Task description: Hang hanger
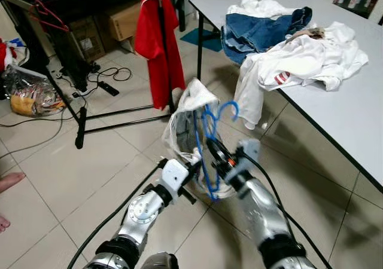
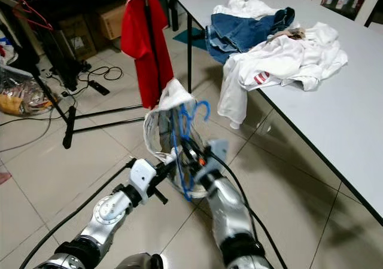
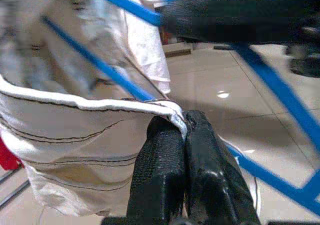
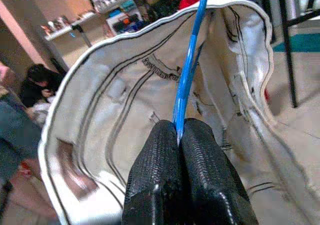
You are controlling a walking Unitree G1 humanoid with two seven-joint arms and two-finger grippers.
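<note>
your right gripper is clamped tight on the thin bar of the blue hanger, fingers pressed together with the plastic pinched between the tips. your left gripper is likewise closed, nipping the piped hem of the white garment that is draped over that hanger. in the head views both arms meet at centre frame, lower middle, holding the hanger and garment up above the tiled floor, with the hanger's hook curling up toward the right.

the black clothes rack stands in the upper left of the frame, well apart from the hanger, and a red shirt hangs on its upright post. an empty red hanger sits at the far upper left. on the right, a white table carries a heap of white clothes and blue jeans. a person's bare foot shows at the left edge.
</note>
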